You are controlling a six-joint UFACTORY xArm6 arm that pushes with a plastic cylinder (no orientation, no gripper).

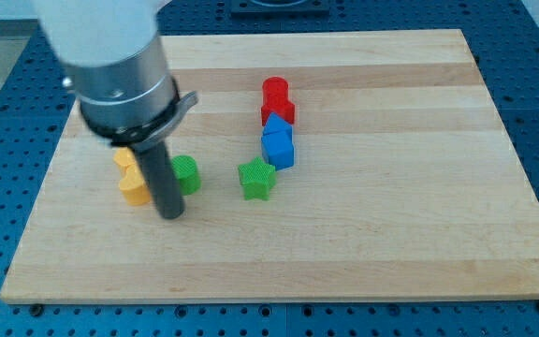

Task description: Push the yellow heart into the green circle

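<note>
There is no pincer here to be released or clenched, only my tip (pixel 172 214), resting on the table (pixel 391 243). Just to its left lies a yellow block (pixel 132 176), partly hidden by the rod, so I cannot confirm its heart shape. Just to its upper right sits the green circle (pixel 186 174). The two are close, but the rod stands between them, so contact looks not yet made. Further right are a green star (pixel 257 180), blue blocks (pixel 277 142) and red blocks (pixel 276 98).
</note>
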